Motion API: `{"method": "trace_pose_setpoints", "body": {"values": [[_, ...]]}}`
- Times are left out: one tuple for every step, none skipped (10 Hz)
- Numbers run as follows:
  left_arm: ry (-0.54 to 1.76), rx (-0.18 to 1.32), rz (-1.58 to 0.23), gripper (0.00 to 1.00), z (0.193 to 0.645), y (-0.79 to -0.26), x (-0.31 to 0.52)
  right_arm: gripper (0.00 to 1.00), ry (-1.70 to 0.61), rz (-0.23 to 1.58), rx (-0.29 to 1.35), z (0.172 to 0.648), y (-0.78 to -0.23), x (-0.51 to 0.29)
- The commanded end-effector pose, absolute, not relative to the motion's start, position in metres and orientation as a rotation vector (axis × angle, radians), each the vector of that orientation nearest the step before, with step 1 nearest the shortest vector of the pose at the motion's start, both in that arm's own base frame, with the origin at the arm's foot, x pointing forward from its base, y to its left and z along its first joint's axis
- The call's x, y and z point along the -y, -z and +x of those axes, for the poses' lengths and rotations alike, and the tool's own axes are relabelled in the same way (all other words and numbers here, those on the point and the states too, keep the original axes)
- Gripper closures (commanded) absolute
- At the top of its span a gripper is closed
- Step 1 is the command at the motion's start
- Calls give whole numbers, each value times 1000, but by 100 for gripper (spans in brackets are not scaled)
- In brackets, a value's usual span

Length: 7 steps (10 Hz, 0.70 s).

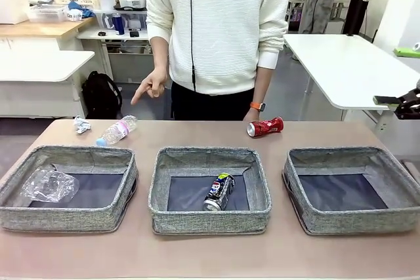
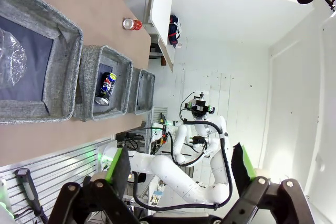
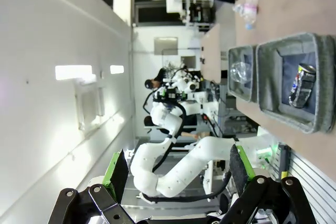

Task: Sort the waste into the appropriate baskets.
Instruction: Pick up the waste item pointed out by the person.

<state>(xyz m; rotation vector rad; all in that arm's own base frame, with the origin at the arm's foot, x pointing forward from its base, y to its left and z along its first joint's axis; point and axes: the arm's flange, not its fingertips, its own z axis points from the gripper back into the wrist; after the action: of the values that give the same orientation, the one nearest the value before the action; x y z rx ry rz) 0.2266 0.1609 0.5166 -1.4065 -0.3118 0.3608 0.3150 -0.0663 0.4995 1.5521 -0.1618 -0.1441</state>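
- i take the middle basket [image 1: 210, 157] as my landmark. the pepsi can [image 1: 218, 192] lies on its side inside it, and the clear plastic cup [image 1: 49, 185] lies in the left basket [image 1: 79, 159], the neighbour on its left.
- three pieces lie on the bare table beyond the middle basket. the small bottle [image 1: 118, 129] and the paper ball [image 1: 81, 124] are to the far left of it, and the crushed red can [image 1: 265, 126] is just behind its far right corner.
- the left gripper [image 2: 181, 167] is spread wide with nothing between the pads. it seems to hang well back from the middle basket, on its left.
- the right gripper [image 3: 178, 167] is also wide and holds nothing, well back on the other side.
- the person's hand [image 1: 151, 86] points down toward the bottle side, so i judge the bottle is the next piece.
- the bottle lies left of the middle basket, so the left arm is nearer, but i must reach over the left basket.
- its long axis runs diagonally, with the blue cap toward the near left. i would turn the wrist to close across the body.
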Motion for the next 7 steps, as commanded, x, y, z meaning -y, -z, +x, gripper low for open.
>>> {"method": "trace_pose_setpoints", "body": {"values": [[-340,326,-1421,0,226,-517,-161,0,149,1565,170,317,-501,65],[-340,326,-1421,0,226,-517,-161,0,149,1565,170,317,-501,65],[-361,312,-1407,0,227,-517,-161,0,149,1565,170,317,-501,65],[-236,299,-1044,0,244,-527,-132,0,149,1565,170,317,-501,65],[-123,373,-740,0,266,-536,-102,0,149,1565,170,317,-501,65],[5,344,-585,0,287,-540,-69,0,149,1565,170,317,-501,65],[143,280,-406,0,307,-534,-32,0,149,1565,170,317,-501,65]]}}
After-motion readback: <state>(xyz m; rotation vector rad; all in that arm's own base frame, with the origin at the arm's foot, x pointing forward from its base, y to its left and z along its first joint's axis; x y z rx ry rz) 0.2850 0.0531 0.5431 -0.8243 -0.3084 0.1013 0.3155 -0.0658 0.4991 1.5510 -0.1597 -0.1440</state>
